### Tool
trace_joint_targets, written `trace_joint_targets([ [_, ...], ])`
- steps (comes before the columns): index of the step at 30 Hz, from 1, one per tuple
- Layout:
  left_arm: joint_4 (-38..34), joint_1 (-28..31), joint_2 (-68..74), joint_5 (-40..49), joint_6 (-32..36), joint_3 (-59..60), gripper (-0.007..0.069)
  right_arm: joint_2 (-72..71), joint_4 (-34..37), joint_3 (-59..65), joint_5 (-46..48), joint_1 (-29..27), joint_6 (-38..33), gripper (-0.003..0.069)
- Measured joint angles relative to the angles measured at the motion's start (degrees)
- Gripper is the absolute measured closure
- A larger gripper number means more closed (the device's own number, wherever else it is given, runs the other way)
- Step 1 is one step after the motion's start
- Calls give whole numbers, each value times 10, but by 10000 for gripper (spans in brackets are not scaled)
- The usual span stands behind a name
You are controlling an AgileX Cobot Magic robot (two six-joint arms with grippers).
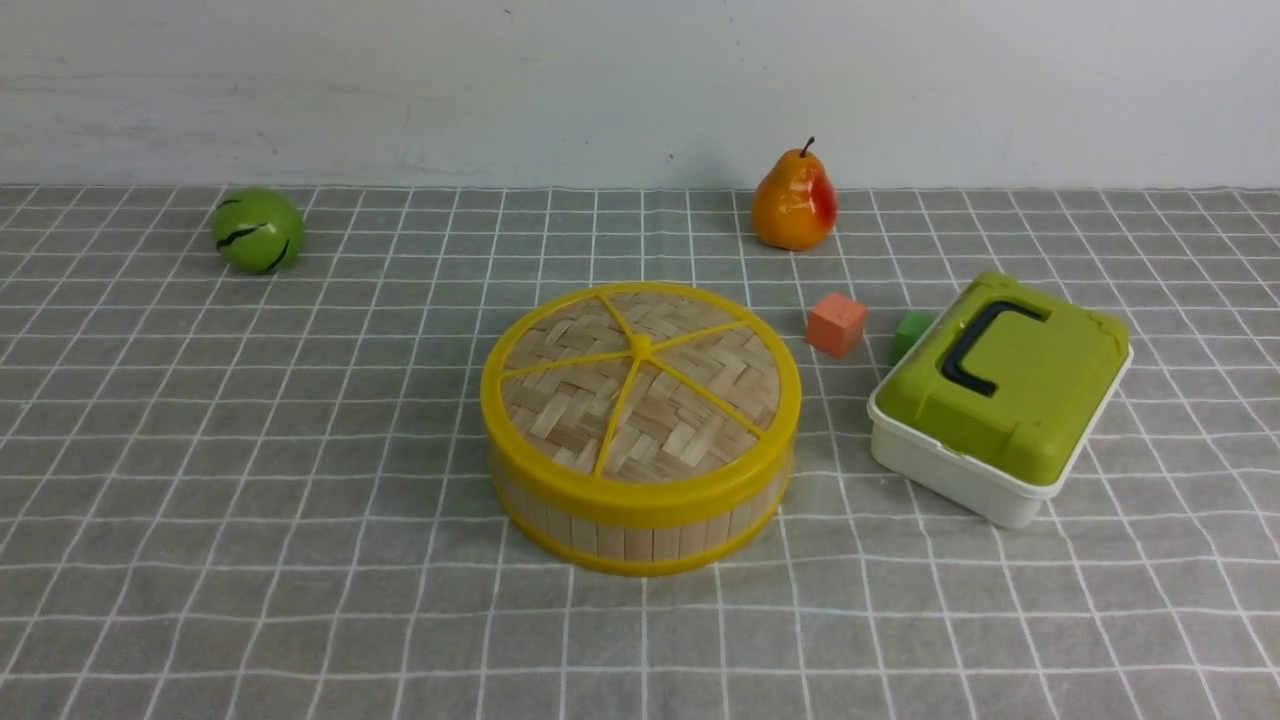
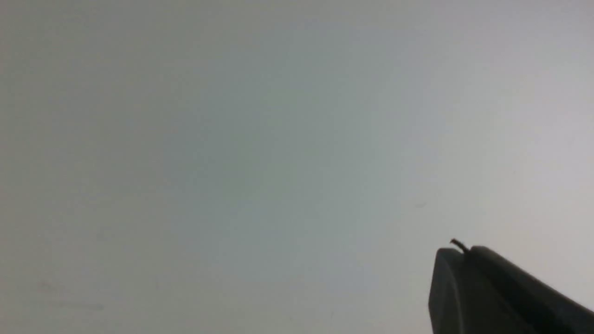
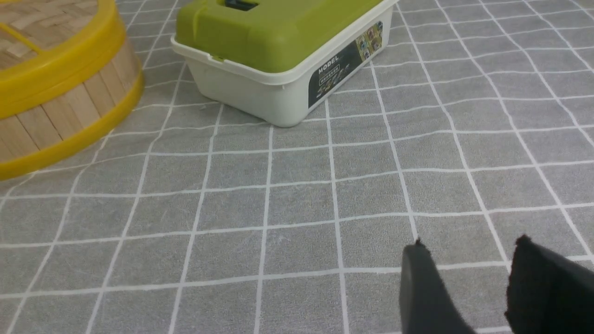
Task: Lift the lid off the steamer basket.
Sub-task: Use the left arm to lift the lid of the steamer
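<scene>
The steamer basket (image 1: 640,535) stands at the middle of the grey checked cloth, with pale upright slats and yellow rims. The lid (image 1: 640,380), woven bamboo with a yellow rim and spokes, sits flat on top of it. Neither gripper shows in the front view. In the right wrist view my right gripper (image 3: 471,243) is open and empty, low over the cloth, well short of the basket (image 3: 69,106) and its lid (image 3: 60,65). In the left wrist view my left gripper (image 2: 464,250) has its fingers pressed together against a blank grey background; the basket is out of that view.
A white box with a green lid and black handle (image 1: 1000,395) stands right of the basket, also in the right wrist view (image 3: 278,37). An orange cube (image 1: 836,324) and a green cube (image 1: 908,333) lie behind it. A pear (image 1: 795,205) and a green ball (image 1: 257,230) are near the back wall.
</scene>
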Motion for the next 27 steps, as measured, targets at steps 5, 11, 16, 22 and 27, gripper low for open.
trace_joint_targets([
  [5, 0, -7, 158, 139, -68, -72, 637, 0, 0, 0, 0, 0, 0, 418],
  [11, 0, -64, 332, 390, -75, -226, 637, 0, 0, 0, 0, 0, 0, 418],
  [16, -21, -131, 475, 499, -63, -363, 637, 0, 0, 0, 0, 0, 0, 418],
  [22, -32, -189, 618, 630, -24, -524, 637, 0, 0, 0, 0, 0, 0, 418],
  [27, -26, -196, 716, 694, -18, -628, 633, 0, 0, 0, 0, 0, 0, 418],
])
